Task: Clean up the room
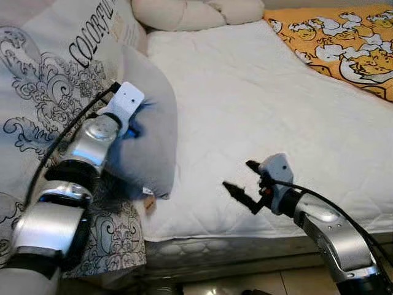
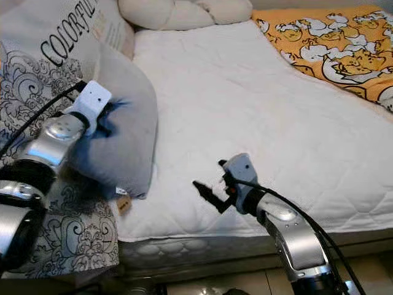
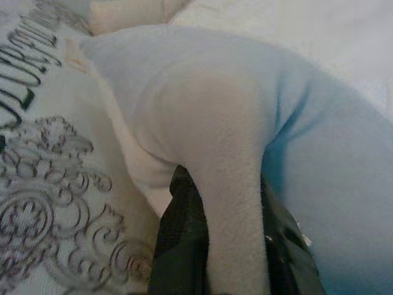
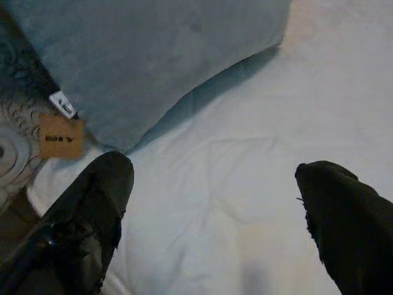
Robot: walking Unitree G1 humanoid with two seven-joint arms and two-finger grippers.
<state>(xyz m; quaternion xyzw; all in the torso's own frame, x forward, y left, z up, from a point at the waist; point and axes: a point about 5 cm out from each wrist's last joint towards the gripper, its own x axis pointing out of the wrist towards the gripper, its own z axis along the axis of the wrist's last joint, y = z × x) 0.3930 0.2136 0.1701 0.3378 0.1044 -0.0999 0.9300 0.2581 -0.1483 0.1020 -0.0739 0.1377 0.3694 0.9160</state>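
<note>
- The bed [image 1: 245, 110] carried a white quilted mattress cover.
- A grey pillow [image 1: 150, 132] lay at the bed's left side, partly on the white cover and partly against a patterned quilt [image 1: 37, 98].
- The quilt bore black scroll ornaments and the printed word "COLORFUL".
- The left gripper [image 1: 131, 127] was clenched on the pillow; in the left wrist view, a fold of the pillow fabric sat pinched between the 2 black fingers [image 3: 175, 246].
- A small tan tag [image 4: 61, 137] and a white label [image 4: 63, 103] hung at the pillow's lower corner, near the bed's front edge.
- The right gripper [image 1: 243, 180] hovered above the white cover near the bed's front edge, to the right of the pillow and apart from it.
- The right gripper was released: its 2 fingers [image 4: 92, 209] stood wide apart with nothing between them.
- A cream pillow [image 1: 196, 11] lay at the far end of the bed.
- An orange blanket [image 1: 344, 43] with a cartoon print covered the far right part of the bed.
</note>
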